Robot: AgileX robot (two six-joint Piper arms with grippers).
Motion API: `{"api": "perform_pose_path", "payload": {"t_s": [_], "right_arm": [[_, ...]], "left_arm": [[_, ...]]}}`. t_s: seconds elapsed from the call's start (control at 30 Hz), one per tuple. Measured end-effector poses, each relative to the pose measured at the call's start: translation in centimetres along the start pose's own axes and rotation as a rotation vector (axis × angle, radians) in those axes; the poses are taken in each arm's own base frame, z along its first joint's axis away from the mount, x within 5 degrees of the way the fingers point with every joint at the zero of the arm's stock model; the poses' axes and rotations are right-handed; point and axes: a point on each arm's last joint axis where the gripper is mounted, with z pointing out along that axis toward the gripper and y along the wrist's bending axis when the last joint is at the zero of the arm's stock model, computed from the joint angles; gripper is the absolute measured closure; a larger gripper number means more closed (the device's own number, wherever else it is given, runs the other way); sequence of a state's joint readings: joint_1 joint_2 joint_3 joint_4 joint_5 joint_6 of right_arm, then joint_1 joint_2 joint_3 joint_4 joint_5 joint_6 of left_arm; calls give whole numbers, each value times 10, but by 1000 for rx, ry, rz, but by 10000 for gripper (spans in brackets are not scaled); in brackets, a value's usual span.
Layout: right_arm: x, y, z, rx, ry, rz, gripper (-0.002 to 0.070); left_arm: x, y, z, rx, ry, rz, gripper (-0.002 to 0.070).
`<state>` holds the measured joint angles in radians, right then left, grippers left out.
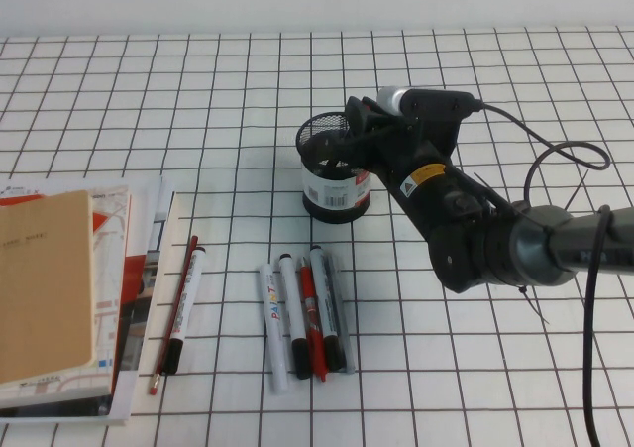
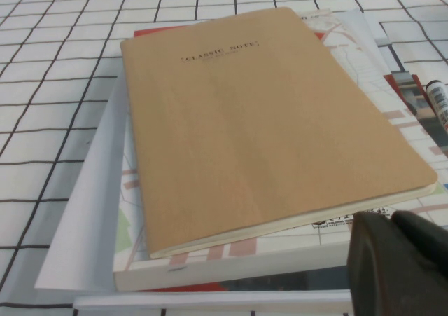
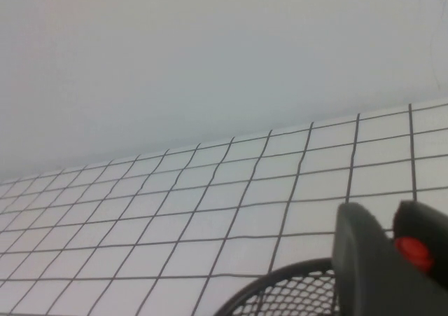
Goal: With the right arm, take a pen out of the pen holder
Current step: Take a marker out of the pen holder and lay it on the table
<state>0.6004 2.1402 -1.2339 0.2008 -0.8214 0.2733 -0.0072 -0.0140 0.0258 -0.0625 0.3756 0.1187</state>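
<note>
The black mesh pen holder (image 1: pixel 335 189) stands mid-table, its rim (image 3: pixel 280 288) low in the right wrist view. My right gripper (image 1: pixel 353 128) reaches over the holder's top from the right. Its two dark fingers (image 3: pixel 360 260) stand close together with the red end of a pen (image 3: pixel 413 253) caught between them, so the gripper (image 3: pixel 388 221) is shut on that pen. The pen's body is hidden behind the fingers. My left gripper (image 2: pixel 392 221) hovers just short of a tan notebook (image 2: pixel 259 120), fingers pressed together and holding nothing; that arm does not show in the high view.
Several markers (image 1: pixel 307 313) lie side by side in front of the holder. Another marker and a red pencil (image 1: pixel 183 303) lie beside the stack of papers and the tan notebook (image 1: pixel 45 283) at the left edge. The right arm's cable (image 1: pixel 565 169) loops behind it.
</note>
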Motion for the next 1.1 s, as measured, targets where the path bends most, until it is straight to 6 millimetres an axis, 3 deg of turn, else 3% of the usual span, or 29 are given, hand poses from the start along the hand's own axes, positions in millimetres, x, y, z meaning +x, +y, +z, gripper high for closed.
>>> {"api": "perform_pose_path", "payload": {"t_s": [0.27, 0.43, 0.73, 0.93, 1.1], "right_arm": [[-1, 1, 0, -16, -16, -4, 628], [-13, 8, -3, -24, 19, -14, 631], [-81, 38, -25, -53, 52, -105, 631], [-140, 61, -61, -75, 95, -172, 632], [-169, 78, -88, -78, 270, -185, 632]], "left_arm": [[0, 0, 0, 0, 0, 0, 679], [0, 0, 0, 0, 0, 0, 679], [0, 0, 0, 0, 0, 0, 679], [0, 0, 0, 0, 0, 0, 679], [0, 0, 0, 0, 0, 0, 679]]}}
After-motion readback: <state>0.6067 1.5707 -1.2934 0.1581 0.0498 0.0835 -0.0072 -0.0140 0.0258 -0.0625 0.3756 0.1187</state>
